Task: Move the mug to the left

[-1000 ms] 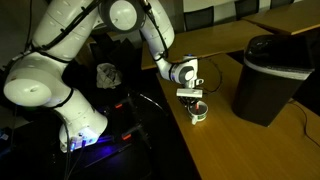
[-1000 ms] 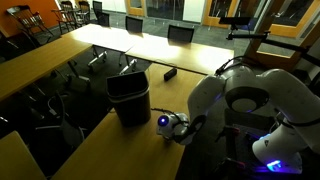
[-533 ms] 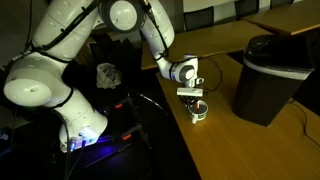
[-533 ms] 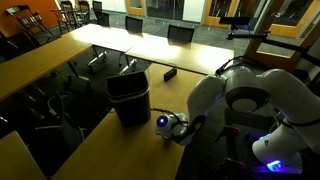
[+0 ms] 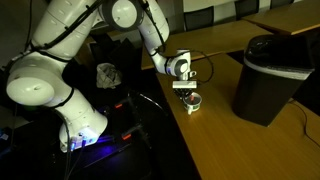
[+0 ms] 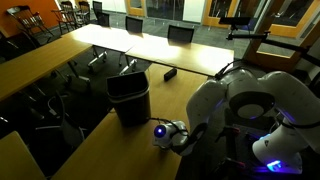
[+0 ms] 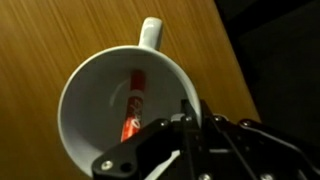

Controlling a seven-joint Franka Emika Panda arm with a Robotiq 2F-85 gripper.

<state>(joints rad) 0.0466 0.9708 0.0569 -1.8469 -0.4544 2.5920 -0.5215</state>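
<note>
The mug was held by the gripper at table level near the worktop's edge, well apart from the black bin. In the wrist view the gripper pinched the mug's rim about a quarter turn from the handle, and a red pen lay inside.
</note>
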